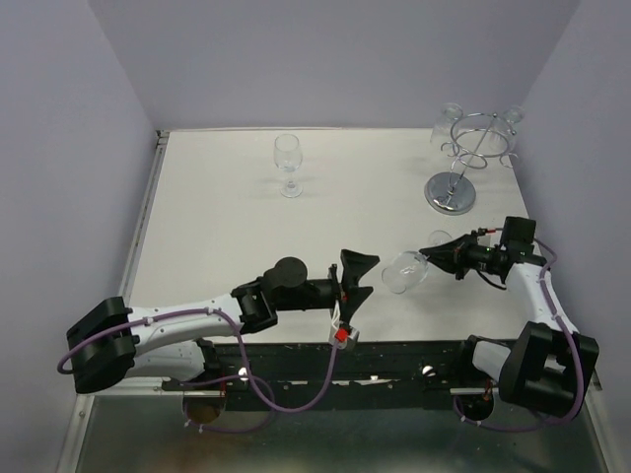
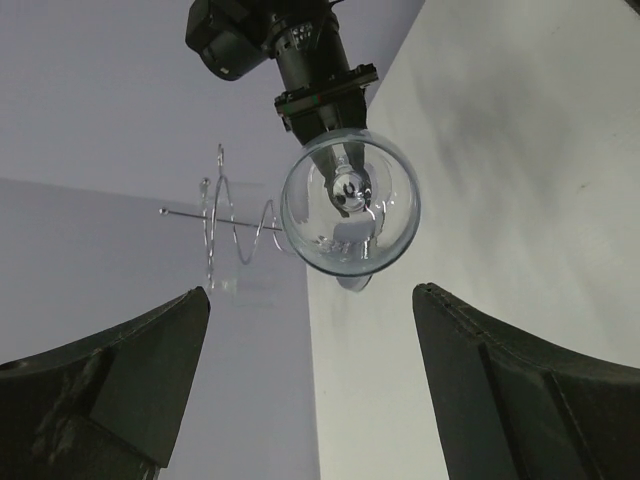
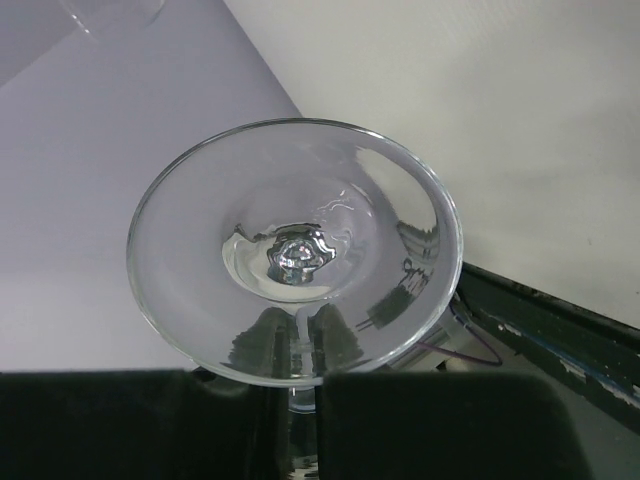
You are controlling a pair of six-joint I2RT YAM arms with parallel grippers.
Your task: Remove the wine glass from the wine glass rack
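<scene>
Nearest the lens, your right claw (image 3: pixel 300 392) was clenched on the stem of the wine glass (image 3: pixel 295 250). The glass lay on its side in the air above the desk (image 1: pixel 217 227), well apart from the wine glass rack (image 1: pixel 455 168), its mouth toward your released, wide-spread left claw (image 2: pixel 312 385). If a handover was the plan, you did best to hold the stem firm and level, ease the bowl squarely between the left fingers (image 2: pixel 520 400), and let go only once they had closed gently.
</scene>
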